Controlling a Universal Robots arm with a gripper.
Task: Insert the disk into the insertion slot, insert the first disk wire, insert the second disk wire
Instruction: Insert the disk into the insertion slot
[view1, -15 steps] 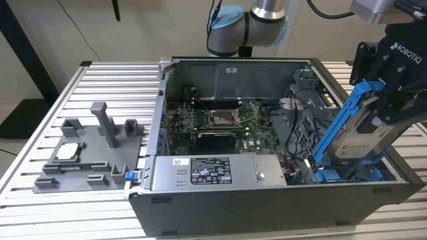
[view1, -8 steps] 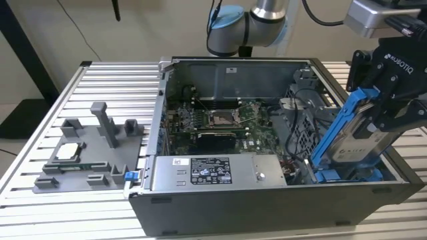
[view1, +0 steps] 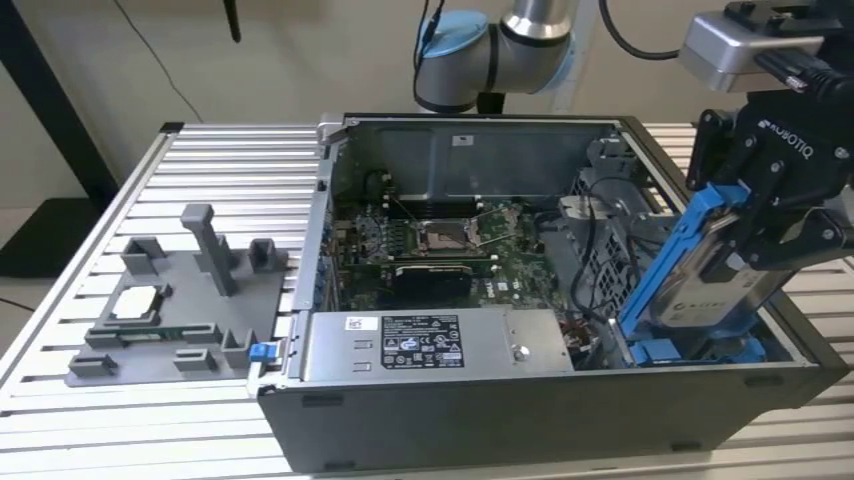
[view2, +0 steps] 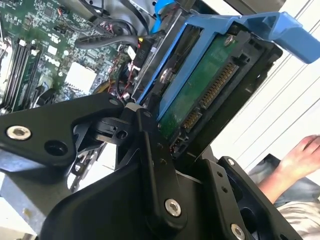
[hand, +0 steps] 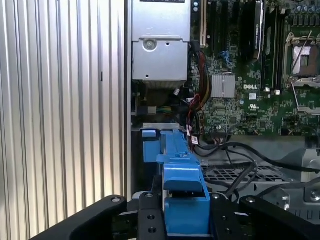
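Blue-framed disk (view1: 691, 298) is clamped in the end effector (view1: 754, 245), tilted, its lower end at the insertion slot (view1: 667, 352), lower right of the exterior view.

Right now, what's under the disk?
Below the tilted disk, held in the gripper, the insertion slot shows blue rails. The slot's floor is hidden by the disk.

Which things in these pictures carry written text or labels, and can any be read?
Power supply box: white label, print too small to read.
Disk: label print too small to read.
Gripper, shut on the disk: white lettering on its body, not quoted.
Motherboard: white brand mark, not quoted.
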